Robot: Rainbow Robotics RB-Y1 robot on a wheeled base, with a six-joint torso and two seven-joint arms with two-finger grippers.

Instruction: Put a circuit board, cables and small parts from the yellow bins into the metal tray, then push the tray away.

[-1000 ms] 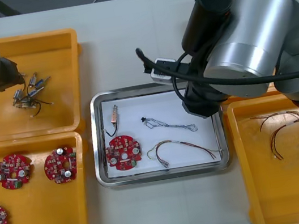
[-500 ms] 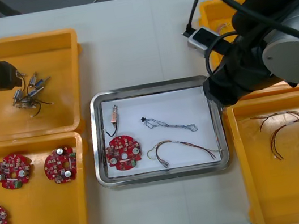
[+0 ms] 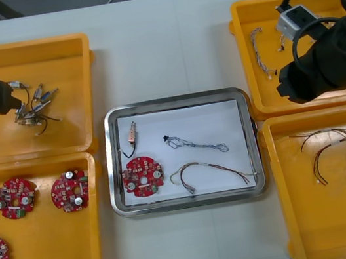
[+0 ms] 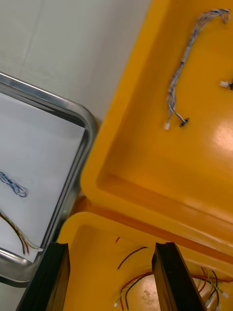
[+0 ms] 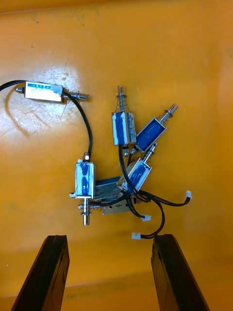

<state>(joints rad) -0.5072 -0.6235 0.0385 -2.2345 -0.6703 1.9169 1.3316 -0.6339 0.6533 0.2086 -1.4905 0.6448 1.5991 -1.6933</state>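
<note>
The left gripper (image 5: 109, 240) hung over the far-left yellow bin (image 3: 63, 68), its 2 fingers spread with nothing between them. The small metal parts (image 5: 137, 175) lay in a tangled heap just ahead of the fingertips, inside the span of the gap. The nearest part pointed toward the fingers, so its long axis ran across the closing line. That arm was plainly the nearer one, and it probably needed only a short reach forward and down.

In the middle, the metal tray (image 3: 173, 101) held 1 circuit board (image 3: 142, 176), 1 small part (image 3: 132, 134) and 2 cables (image 3: 195, 143).

The right gripper (image 4: 110, 248) hovered over the wall shared by the 2 right-hand bins (image 4: 160, 160), its fingers apart and empty, well away from the parts.
</note>
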